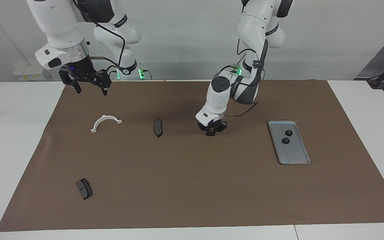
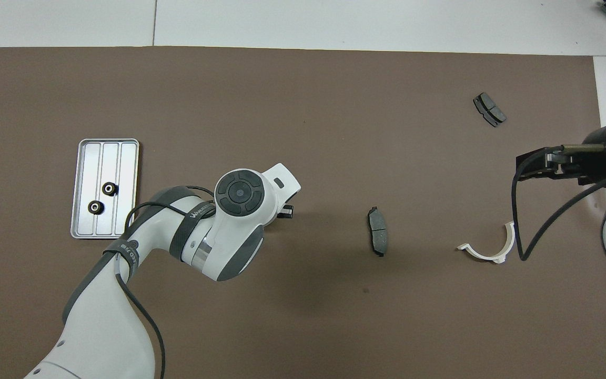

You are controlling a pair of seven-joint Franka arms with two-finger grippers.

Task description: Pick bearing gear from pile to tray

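The silver-grey tray (image 1: pixel 293 153) lies toward the left arm's end of the table and holds two black gears (image 1: pixel 288 133) (image 1: pixel 285 140). In the overhead view the tray (image 2: pixel 127 173) shows both gears (image 2: pixel 109 188) (image 2: pixel 96 207). My left gripper (image 1: pixel 212 130) is down at the mat between the tray and a dark grey pad (image 1: pixel 158 127). Its wrist hides it from above except for a tip (image 2: pixel 284 211). No loose gear shows on the mat. My right gripper (image 1: pixel 92 88) waits open and raised near its base, over the mat's edge (image 2: pixel 521 164).
A white half-ring bracket (image 1: pixel 106 122) (image 2: pixel 490 247) lies toward the right arm's end. The dark grey pad (image 2: pixel 377 238) lies mid-mat. A second pad (image 1: pixel 84 188) (image 2: pixel 489 109) lies farther from the robots. All sit on a brown mat (image 1: pixel 192 186).
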